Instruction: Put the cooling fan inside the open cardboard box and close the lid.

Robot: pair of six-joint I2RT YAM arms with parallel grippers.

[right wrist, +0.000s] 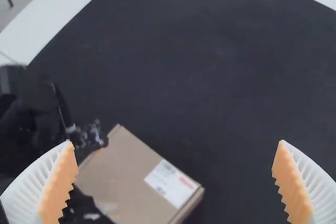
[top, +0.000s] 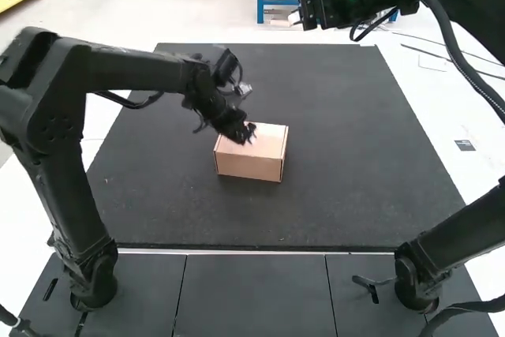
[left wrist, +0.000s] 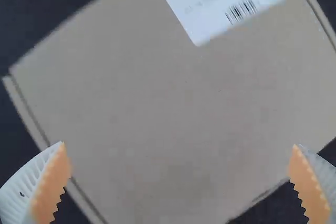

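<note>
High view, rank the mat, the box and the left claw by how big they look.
1. mat, largest by far
2. box
3. left claw, at the box's top corner, smallest

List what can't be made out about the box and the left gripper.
Box contents: hidden in all views by its shut lid.
Whether the left gripper touches the lid: in the high view the left arm covers the contact.
Label print: blurred in the left wrist view, too small in the right wrist view.
</note>
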